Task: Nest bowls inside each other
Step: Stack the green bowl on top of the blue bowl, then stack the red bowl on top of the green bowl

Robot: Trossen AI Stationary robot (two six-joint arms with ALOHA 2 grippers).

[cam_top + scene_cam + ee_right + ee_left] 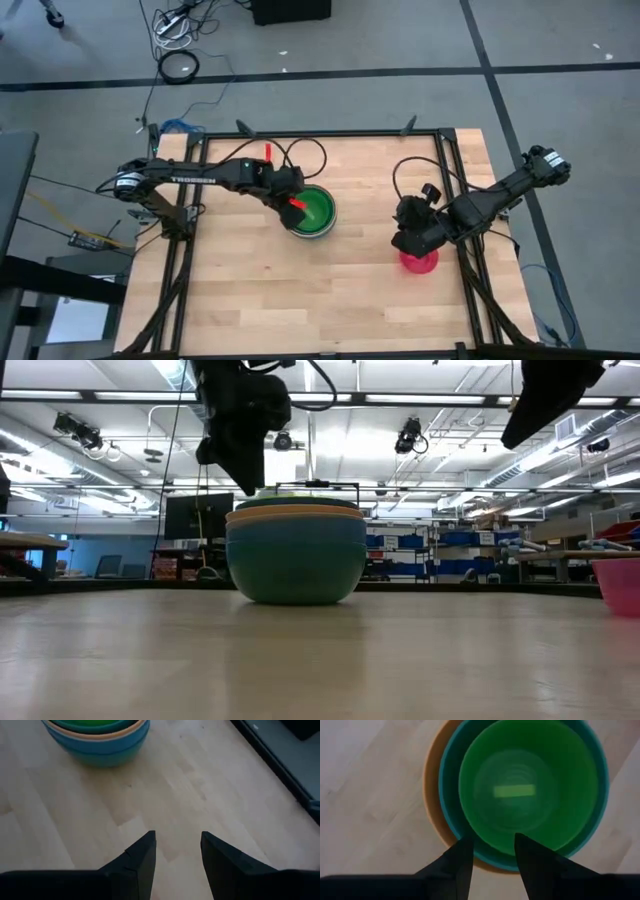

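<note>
A stack of nested bowls (pixel 313 211) rests on its base at the table's middle. A teal-green bowl is outermost, then a blue one, an orange one (pixel 431 780), a teal one (pixel 449 775) and a green one (pixel 525 785) innermost. My left gripper (pixel 492 842) hangs open just above the stack's left rim, touching nothing. A pink-red bowl (pixel 420 263) stands alone at the right, partly hidden under my right gripper (pixel 408 240). That gripper is open and raised, with bare wood below its fingers (pixel 142 850).
Black frame rails (pixel 452 200) run along the table's sides and far edge. A black cable (pixel 300 150) loops behind the stack. Bare wood (pixel 330 300) stretches between the stack and the near edge, and between the two bowl groups.
</note>
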